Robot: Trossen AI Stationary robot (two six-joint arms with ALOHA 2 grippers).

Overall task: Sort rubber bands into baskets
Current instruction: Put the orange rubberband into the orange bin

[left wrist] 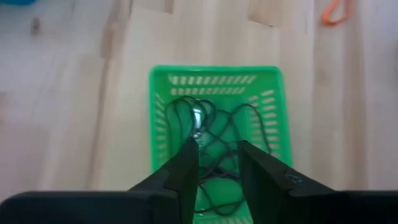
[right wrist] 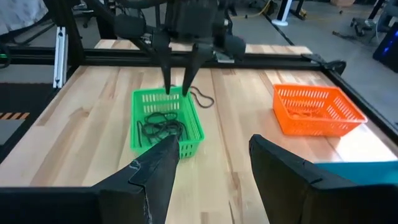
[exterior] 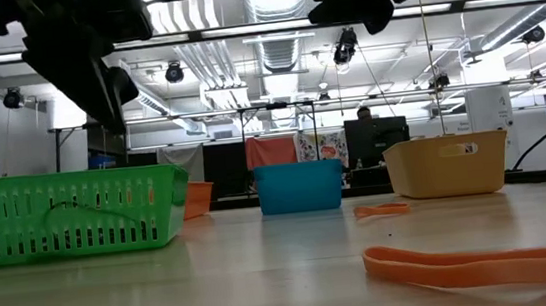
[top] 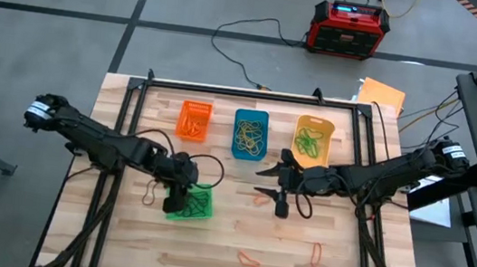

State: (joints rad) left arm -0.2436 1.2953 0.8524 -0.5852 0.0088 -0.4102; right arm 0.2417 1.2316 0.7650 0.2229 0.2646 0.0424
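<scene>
The green basket (top: 200, 207) stands near the table's middle left, with dark brown rubber bands (left wrist: 214, 134) lying in it. My left gripper (left wrist: 217, 158) hangs open just above this basket, pointing steeply down, with nothing between its fingers. My right gripper (top: 260, 180) stands open in the air over the table's middle, pointing toward the left arm. The orange basket (top: 194, 121), the blue basket (top: 250, 133) and the yellow-orange basket (top: 313, 141) form a row at the far side, each with bands inside. Loose orange bands (top: 249, 259) lie on the near part of the table.
One dark band (right wrist: 202, 98) lies on the wood beside the green basket. More orange bands (top: 317, 251) (top: 262, 198) lie at the near right and under the right gripper. A black frame (top: 253, 92) borders the table; a red-and-black box (top: 350, 30) sits on the floor beyond.
</scene>
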